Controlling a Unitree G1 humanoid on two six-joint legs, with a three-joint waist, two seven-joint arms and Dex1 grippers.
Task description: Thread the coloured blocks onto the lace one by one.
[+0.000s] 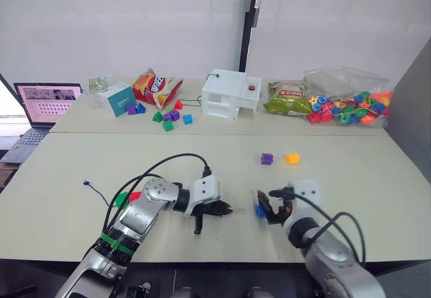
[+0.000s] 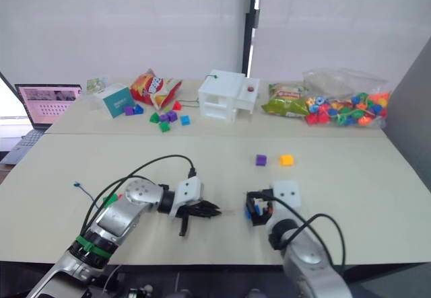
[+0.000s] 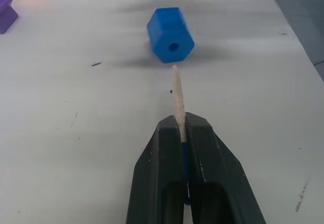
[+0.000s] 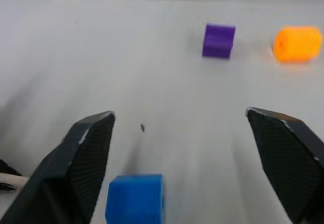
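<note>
My left gripper (image 3: pixel 182 128) is shut on the lace, whose pale stiff tip (image 3: pixel 177 95) points at the hole of the blue block (image 3: pixel 170 34) and ends just short of it. The blue block (image 4: pixel 135 201) rests on the table between the wide-apart fingers of my open right gripper (image 4: pixel 179 114), touching neither. The lace's dark-blue knotted end (image 1: pixel 87 183) trails left on the table. A green block (image 1: pixel 122 199) and a red block (image 1: pixel 135 196) lie beside my left forearm. The purple block (image 1: pixel 267 158) and yellow block (image 1: pixel 291 158) sit farther back.
Along the back table stand a laptop (image 1: pixel 44 103), a teal box (image 1: pixel 118 99), a chips bag (image 1: pixel 156 86), mixed small blocks (image 1: pixel 168 118), a white box (image 1: pixel 229 94), a green snack bag (image 1: pixel 286 99) and a bag of beads (image 1: pixel 347 103).
</note>
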